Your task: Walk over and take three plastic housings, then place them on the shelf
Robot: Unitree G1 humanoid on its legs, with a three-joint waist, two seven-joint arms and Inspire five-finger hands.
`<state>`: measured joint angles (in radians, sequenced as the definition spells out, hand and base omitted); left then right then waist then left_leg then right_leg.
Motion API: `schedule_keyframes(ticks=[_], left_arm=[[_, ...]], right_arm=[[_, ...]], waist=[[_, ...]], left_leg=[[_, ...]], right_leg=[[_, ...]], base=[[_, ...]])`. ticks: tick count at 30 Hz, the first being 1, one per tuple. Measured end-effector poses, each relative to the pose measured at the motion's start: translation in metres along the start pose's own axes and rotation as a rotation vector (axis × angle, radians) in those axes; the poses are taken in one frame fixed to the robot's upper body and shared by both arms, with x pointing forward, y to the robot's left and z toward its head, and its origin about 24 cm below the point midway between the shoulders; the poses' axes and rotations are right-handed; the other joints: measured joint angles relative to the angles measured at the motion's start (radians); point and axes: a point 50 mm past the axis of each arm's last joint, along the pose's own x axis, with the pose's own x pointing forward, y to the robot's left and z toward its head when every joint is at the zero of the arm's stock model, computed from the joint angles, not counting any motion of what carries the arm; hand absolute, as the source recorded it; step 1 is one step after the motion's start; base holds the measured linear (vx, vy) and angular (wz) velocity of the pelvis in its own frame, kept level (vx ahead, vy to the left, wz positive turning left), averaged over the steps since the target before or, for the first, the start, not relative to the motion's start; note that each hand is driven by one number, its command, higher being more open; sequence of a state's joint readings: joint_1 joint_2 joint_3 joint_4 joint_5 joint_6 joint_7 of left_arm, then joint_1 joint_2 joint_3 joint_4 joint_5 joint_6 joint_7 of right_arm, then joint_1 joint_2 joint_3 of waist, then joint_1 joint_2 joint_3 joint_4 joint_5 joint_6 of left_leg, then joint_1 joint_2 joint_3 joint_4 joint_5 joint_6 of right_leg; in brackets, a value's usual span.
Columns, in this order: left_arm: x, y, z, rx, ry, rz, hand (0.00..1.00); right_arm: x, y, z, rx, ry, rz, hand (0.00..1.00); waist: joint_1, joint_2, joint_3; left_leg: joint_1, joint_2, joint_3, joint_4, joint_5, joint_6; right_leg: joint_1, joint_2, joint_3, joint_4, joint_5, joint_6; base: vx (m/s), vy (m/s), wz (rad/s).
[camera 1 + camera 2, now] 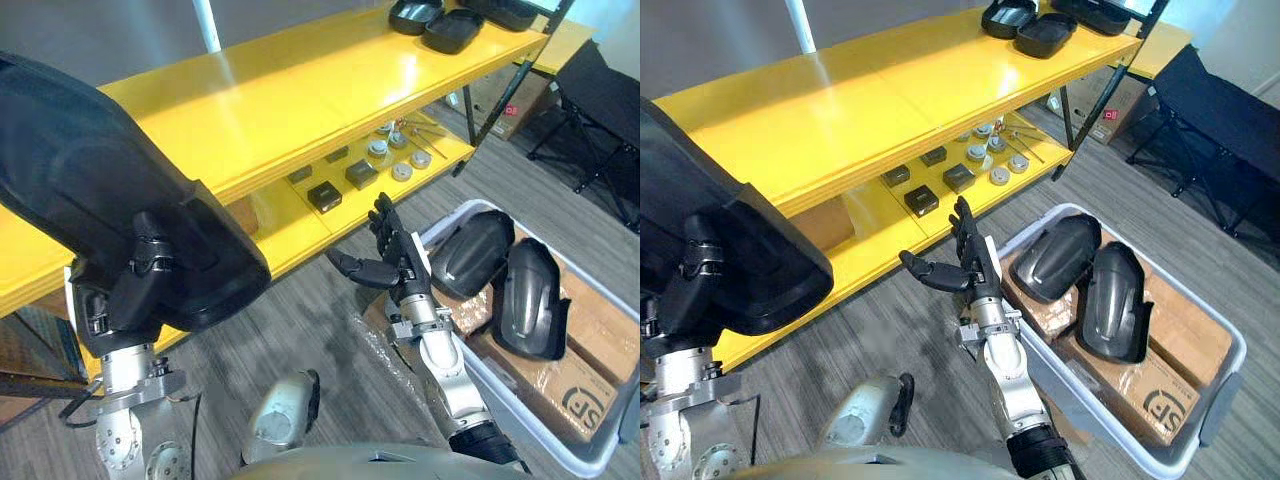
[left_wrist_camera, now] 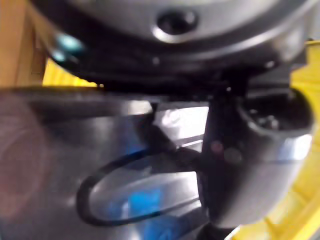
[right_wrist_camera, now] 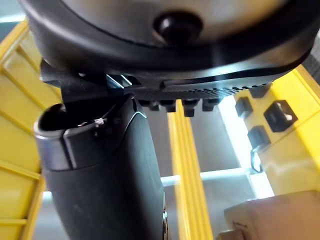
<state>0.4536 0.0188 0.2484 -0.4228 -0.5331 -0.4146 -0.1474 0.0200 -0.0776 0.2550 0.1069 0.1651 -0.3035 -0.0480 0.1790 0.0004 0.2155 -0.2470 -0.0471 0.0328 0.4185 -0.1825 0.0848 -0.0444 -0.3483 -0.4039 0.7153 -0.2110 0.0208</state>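
Black plastic housing (image 1: 90, 170) sits in our left hand (image 1: 132, 288), fingers curled round its lower edge, above the yellow shelf (image 1: 300, 90). Our right hand (image 1: 400, 262) hangs empty with fingers spread beside the pale bin (image 1: 598, 455), where a second housing (image 1: 470, 255) and a third housing (image 1: 530, 300) lie side by side.

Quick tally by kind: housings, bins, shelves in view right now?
Housings: 6 (1 in left hand, 2 in bin, 3 atop shelf)
Bin: 1
Shelf: 1
Total: 8
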Motion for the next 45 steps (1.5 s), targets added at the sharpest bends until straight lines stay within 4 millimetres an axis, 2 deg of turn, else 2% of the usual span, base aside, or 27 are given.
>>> schedule_keyframes(ticks=[2,4,6,8,9,12,13,14,15,16,19,20,21,22,23,24,25,26,28,29,30,31,32,34,37,42,45], left_arm=[[0.0,0.002,0.0,0.0,-0.001,0.027,0.0],[0.003,-0.001,-0.001,-0.014,-0.009,0.04,0.0],[0.008,-0.005,-0.006,-0.032,-0.013,0.028,0.0],[0.012,-0.007,-0.015,-0.031,0.01,0.015,0.0],[0.013,-0.006,-0.016,-0.028,0.015,0.008,0.0],[0.016,-0.007,-0.014,-0.016,0.003,-0.033,0.0],[0.016,-0.006,-0.013,-0.007,-0.006,-0.037,0.0],[0.017,-0.005,-0.012,-0.003,-0.005,-0.037,0.0],[0.015,-0.005,-0.017,-0.012,0.011,-0.027,0.0],[0.011,-0.004,-0.018,-0.012,0.025,-0.014,0.0],[0.012,-0.006,-0.02,-0.015,0.028,-0.028,0.0],[0.012,-0.009,-0.021,-0.013,0.031,-0.051,0.0],[0.014,-0.012,-0.022,-0.019,0.031,-0.079,0.0],[0.015,-0.014,-0.022,-0.018,0.029,-0.093,0.0],[0.019,-0.02,-0.022,-0.005,0.019,-0.127,0.0],[0.023,-0.026,-0.022,-0.007,0.006,-0.153,0.0],[0.024,-0.029,-0.023,-0.01,0.002,-0.165,0.0],[0.024,-0.034,-0.025,-0.009,0.008,-0.189,0.0],[0.024,-0.045,-0.029,-0.031,0.021,-0.24,0.0],[0.026,-0.049,-0.03,-0.034,0.026,-0.274,0.0],[0.027,-0.05,-0.029,-0.029,0.025,-0.291,0.0],[0.031,-0.052,-0.027,-0.02,0.02,-0.332,0.0],[0.035,-0.053,-0.024,-0.01,0.017,-0.37,0.0],[0.038,-0.056,-0.023,-0.019,0.027,-0.41,0.0],[0.038,-0.065,-0.021,-0.059,0.06,-0.454,0.0],[0.043,-0.1,-0.029,-0.073,0.139,-0.595,0.0],[0.052,-0.114,-0.036,-0.047,0.188,-0.591,0.0]], right_arm=[[0.0,0.001,0.0,0.002,-0.002,0.005,1.0],[0.003,-0.001,0.007,-0.012,-0.029,0.013,1.0],[0.005,-0.01,0.021,-0.029,-0.088,-0.018,1.0],[0.006,-0.023,0.034,-0.054,-0.14,-0.072,1.0],[0.005,-0.027,0.034,-0.059,-0.141,-0.086,1.0],[0.0,-0.045,0.035,-0.074,-0.14,-0.164,1.0],[0.0,-0.049,0.037,-0.079,-0.145,-0.177,1.0],[0.0,-0.052,0.037,-0.08,-0.147,-0.181,1.0],[-0.001,-0.056,0.038,-0.096,-0.142,-0.175,1.0],[-0.001,-0.058,0.038,-0.116,-0.139,-0.154,1.0],[-0.001,-0.061,0.04,-0.145,-0.134,-0.111,1.0],[-0.002,-0.065,0.041,-0.163,-0.131,-0.104,1.0],[-0.001,-0.069,0.044,-0.176,-0.143,-0.112,1.0],[-0.002,-0.071,0.046,-0.18,-0.153,-0.123,1.0],[-0.001,-0.075,0.051,-0.186,-0.19,-0.153,1.0],[0.003,-0.079,0.059,-0.191,-0.24,-0.177,1.0],[0.005,-0.08,0.064,-0.197,-0.268,-0.19,1.0],[0.007,-0.082,0.072,-0.212,-0.323,-0.222,1.0],[0.006,-0.085,0.085,-0.257,-0.412,-0.265,1.0],[0.004,-0.082,0.091,-0.288,-0.451,-0.294,1.0],[0.003,-0.081,0.096,-0.303,-0.473,-0.3,1.0],[-0.001,-0.08,0.107,-0.308,-0.529,-0.315,1.0],[-0.006,-0.08,0.118,-0.31,-0.58,-0.333,1.0],[-0.014,-0.083,0.131,-0.324,-0.638,-0.361,1.0],[-0.021,-0.089,0.139,-0.343,-0.671,-0.401,1.0],[-0.032,-0.098,0.13,-0.365,-0.581,-0.427,1.0],[-0.036,-0.101,0.121,-0.378,-0.508,-0.428,1.0]], waist=[[-0.002,0.006,0.002],[-0.021,0.021,0.003],[-0.047,0.038,-0.001],[-0.088,0.053,-0.004],[-0.096,0.051,-0.006],[-0.106,0.039,-0.044],[-0.11,0.029,-0.057],[-0.116,0.02,-0.063],[-0.119,0.039,-0.069],[-0.113,0.057,-0.074],[-0.103,0.064,-0.075],[-0.106,0.066,-0.074],[-0.11,0.065,-0.066],[-0.108,0.064,-0.062],[-0.109,0.07,-0.06],[-0.115,0.069,-0.048],[-0.121,0.073,-0.041],[-0.132,0.089,-0.035],[-0.14,0.117,-0.028],[-0.155,0.095,-0.022],[-0.161,0.088,-0.024],[-0.177,0.073,-0.021],[-0.181,0.063,-0.019],[-0.183,0.059,-0.02],[-0.194,0.047,-0.025],[-0.228,0.042,-0.03],[-0.269,0.04,-0.035]], left_leg=[[0.047,-0.006,-0.009,-0.055,0.024,-0.012],[0.121,-0.03,-0.04,-0.158,0.058,-0.004],[0.158,-0.062,-0.092,-0.21,0.084,0.012],[0.222,-0.125,-0.174,-0.245,0.101,0.029],[0.239,-0.137,-0.192,-0.25,0.101,0.03],[0.276,-0.157,-0.23,-0.262,0.093,0.02],[0.282,-0.157,-0.227,-0.268,0.07,0.002],[0.29,-0.156,-0.205,-0.266,0.048,0.0],[0.292,-0.137,-0.19,-0.254,0.039,-0.001],[0.292,-0.111,-0.17,-0.233,0.033,-0.011],[0.284,-0.077,-0.132,-0.151,-0.004,-0.066],[0.244,-0.076,-0.104,-0.03,-0.018,-0.089],[0.162,-0.072,-0.051,0.151,-0.031,-0.093],[0.13,-0.051,-0.023,0.205,-0.055,-0.078],[0.081,-0.003,0.002,0.221,-0.09,-0.078],[0.044,0.052,0.003,0.187,-0.101,-0.104],[0.038,0.083,0.001,0.156,-0.096,-0.118],[0.051,0.138,-0.004,0.046,-0.053,-0.16],[0.093,0.182,0.0,-0.052,0.046,-0.196],[0.116,0.136,0.027,-0.086,0.04,-0.187],[0.115,0.117,0.033,-0.098,0.044,-0.178],[0.116,0.088,0.051,-0.118,0.061,-0.148],[0.117,0.072,0.06,-0.12,0.065,-0.139],[0.126,0.07,0.068,-0.125,0.066,-0.138],[0.152,0.076,0.078,-0.14,0.065,-0.139],[0.176,0.109,0.126,-0.175,0.063,-0.148],[0.188,0.128,0.173,-0.196,0.068,-0.156]], right_leg=[[-0.03,0.027,-0.001,-0.034,-0.021,0.004],[-0.102,0.098,0.035,-0.142,-0.025,0.003],[-0.179,0.146,0.13,-0.241,-0.004,0.036],[-0.217,0.156,0.267,-0.353,0.036,0.093],[-0.214,0.156,0.291,-0.373,0.041,0.098],[-0.205,0.177,0.316,-0.424,0.107,0.079],[-0.189,0.179,0.287,-0.447,0.146,0.053],[-0.16,0.18,0.271,-0.47,0.202,0.032],[-0.141,0.188,0.252,-0.478,0.214,0.046],[-0.105,0.21,0.234,-0.507,0.218,0.037],[-0.044,0.241,0.212,-0.553,0.207,0.019],[-0.012,0.245,0.21,-0.574,0.202,0.012],[0.03,0.232,0.214,-0.6,0.196,0.004],[0.043,0.231,0.216,-0.607,0.195,0.003],[0.055,0.222,0.217,-0.614,0.192,0.004],[0.06,0.209,0.221,-0.612,0.183,0.013],[0.064,0.203,0.222,-0.608,0.178,0.021],[0.062,0.194,0.23,-0.58,0.162,0.046],[0.043,0.174,0.258,-0.515,0.105,0.094],[0.033,0.125,0.275,-0.503,0.103,0.094],[0.03,0.105,0.277,-0.508,0.107,0.101],[0.03,0.075,0.28,-0.518,0.123,0.123],[0.034,0.06,0.275,-0.538,0.142,0.143],[0.05,0.057,0.25,-0.567,0.174,0.155],[0.068,0.062,0.24,-0.578,0.176,0.158],[0.065,0.094,0.273,-0.612,0.189,0.141],[0.038,0.111,0.319,-0.626,0.2,0.128]], base=[[0.26,0.158,0.1],[0.23,0.106,0.42],[0.27,0.078,0.9],[0.36,0.013,1.38],[0.31,-0.06,1.42],[0.31,-0.103,1.36],[0.33,-0.14,1.17],[0.32,-0.143,1.23],[0.3,-0.131,0.9],[0.3,-0.114,0.51],[0.3,-0.115,0.12],[0.2,-0.028,0.11],[0.18,0.0,0.06],[0.14,0.042,0.03],[0.09,0.054,-0.02],[0.07,0.072,-0.01],[0.04,0.143,-0.13],[0.03,0.166,-0.21],[0.02,0.347,-0.36],[0.03,0.422,-0.27],[0.09,0.385,-0.12],[0.09,0.254,0.0],[0.09,0.211,-0.02],[0.07,0.087,-0.08],[0.04,-0.008,-0.1],[-0.03,-0.046,-0.29],[-0.04,-0.023,-0.47]])
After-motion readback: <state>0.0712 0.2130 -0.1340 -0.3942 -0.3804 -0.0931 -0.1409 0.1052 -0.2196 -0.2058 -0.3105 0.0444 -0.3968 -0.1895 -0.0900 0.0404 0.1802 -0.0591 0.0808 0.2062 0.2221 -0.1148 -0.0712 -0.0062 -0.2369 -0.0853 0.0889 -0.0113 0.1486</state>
